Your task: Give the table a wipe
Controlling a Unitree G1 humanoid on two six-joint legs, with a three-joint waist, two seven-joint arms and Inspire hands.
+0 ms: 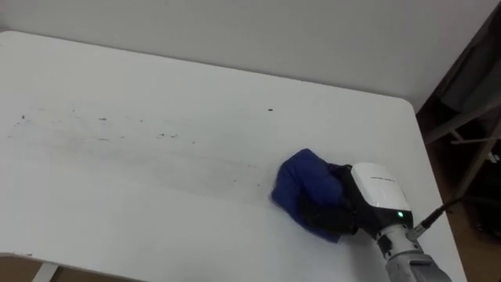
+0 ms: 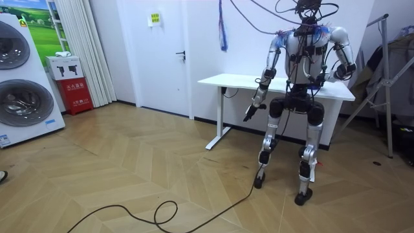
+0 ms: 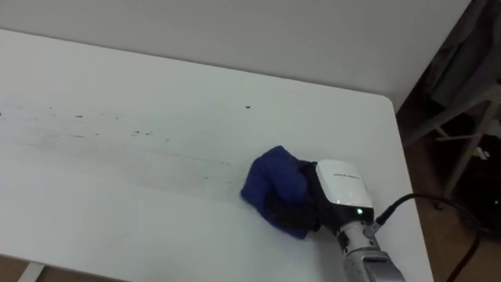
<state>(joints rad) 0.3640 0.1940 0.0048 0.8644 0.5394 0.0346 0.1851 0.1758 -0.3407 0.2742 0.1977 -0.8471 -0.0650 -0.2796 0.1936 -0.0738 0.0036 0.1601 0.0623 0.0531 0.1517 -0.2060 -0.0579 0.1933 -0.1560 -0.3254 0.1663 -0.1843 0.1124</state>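
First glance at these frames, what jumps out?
The blue cloth, bunched in the right hand on the right part of the white table. Next, a trail of dark specks running across the tabletop to the cloth's left. In the room view the left hand hangs by the robot's side.

We're looking at a white table (image 1: 156,204) wearing a faint trail of dark specks (image 1: 168,135). We're picking out a deep blue cloth (image 1: 301,184), and the right hand (image 1: 376,188) is showing a white back, black fingers (image 1: 333,217) and a tiny green light (image 1: 400,213). We're seeing a herringbone wood floor (image 2: 129,162).
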